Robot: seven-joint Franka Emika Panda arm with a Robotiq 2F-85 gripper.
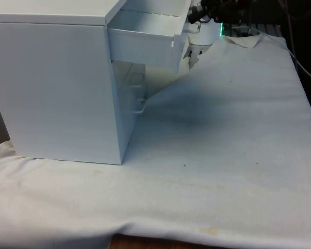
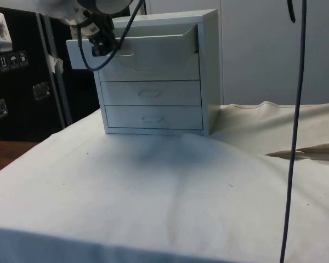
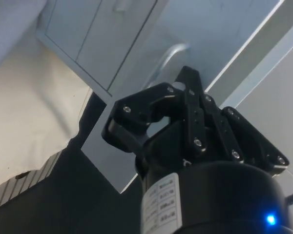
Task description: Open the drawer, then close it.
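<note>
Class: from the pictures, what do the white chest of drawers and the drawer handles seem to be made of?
White chest of drawers: probably painted sheet metal, judging by its flat, smooth, matte panels with sharp edges. Drawer handles: thin bent loops, possibly metal wire; the material is uncertain.

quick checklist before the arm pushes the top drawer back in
1. Top drawer of the white chest of drawers is pulled out: ok, it stands well out from the chest front.
2. Black two-finger gripper is at the drawer front, near its handle: ok.
3. Fingers released from the handle: cannot tell.
4. Middle drawer and bottom drawer are shut, out of the way: ok.
5. Drawer is empty, nothing to jam it: ok for the part that the front view shows.
6. White cloth is free of the drawer's path: ok, it lies below.
</note>
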